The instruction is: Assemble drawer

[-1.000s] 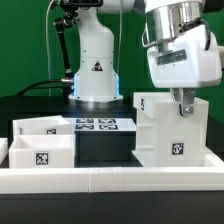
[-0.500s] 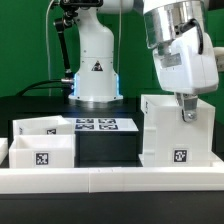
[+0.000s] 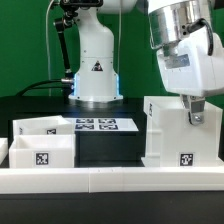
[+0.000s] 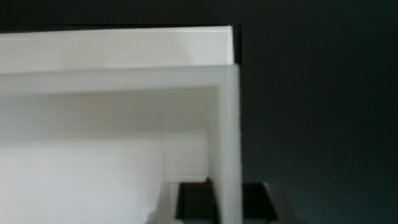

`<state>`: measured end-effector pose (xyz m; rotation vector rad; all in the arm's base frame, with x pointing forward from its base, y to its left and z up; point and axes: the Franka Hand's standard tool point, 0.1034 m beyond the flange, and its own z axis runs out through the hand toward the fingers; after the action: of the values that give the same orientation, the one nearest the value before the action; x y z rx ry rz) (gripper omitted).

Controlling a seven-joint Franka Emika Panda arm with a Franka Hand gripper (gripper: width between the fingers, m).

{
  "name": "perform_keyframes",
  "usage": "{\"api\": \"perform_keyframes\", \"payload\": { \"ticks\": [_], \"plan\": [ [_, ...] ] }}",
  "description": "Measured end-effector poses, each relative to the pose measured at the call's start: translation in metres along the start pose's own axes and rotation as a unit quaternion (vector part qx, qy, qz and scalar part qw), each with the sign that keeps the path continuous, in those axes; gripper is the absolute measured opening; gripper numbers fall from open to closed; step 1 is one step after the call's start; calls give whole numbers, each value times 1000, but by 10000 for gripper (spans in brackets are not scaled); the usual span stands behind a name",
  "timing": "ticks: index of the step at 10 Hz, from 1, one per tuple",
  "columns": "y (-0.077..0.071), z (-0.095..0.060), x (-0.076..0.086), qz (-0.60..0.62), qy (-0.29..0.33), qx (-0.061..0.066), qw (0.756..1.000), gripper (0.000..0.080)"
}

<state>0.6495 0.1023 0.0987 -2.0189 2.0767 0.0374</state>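
fig. two-finger gripper pinching a wall of the large white plastic box housing, beside the marker board; slide level, gripper slightly tilted.

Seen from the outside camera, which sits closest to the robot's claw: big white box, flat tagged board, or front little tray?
1. Box housing, at the exterior view's right, clamped in the gripper.
2. Marker board, middle.
3. Front tray, exterior view's left.

The black table carries the marker board just past centre, toward 12 o'clock. At 9 o'clock the front tray sits just ahead of the rear tray. The box housing stands at 3 o'clock. The low white rail runs along 6 o'clock and hides the housing's foot.
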Motion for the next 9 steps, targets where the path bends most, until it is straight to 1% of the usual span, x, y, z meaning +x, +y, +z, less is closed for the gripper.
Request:
{"api": "perform_keyframes", "payload": {
  "ticks": [1,2,3,4,5,6,7,8,9],
  "plan": [
    [-1,0,0,-1,0,1,1000,44],
    [-1,-1,-1,-2,0,2,1000,238],
    [-2,-2,-1,-7,0,3,1000,397],
    [-3,-6,2,-42,0,4,999,397],
    [-5,-10,4,-57,0,8,998,571],
    [-7,-16,1,-64,-1,12,998,571],
    [-6,-26,-5,-80,-2,16,997,633],
    [0,-41,-9,-103,-4,21,994,646],
    [2,-51,-7,-136,-5,21,991,646]
  ]
}}
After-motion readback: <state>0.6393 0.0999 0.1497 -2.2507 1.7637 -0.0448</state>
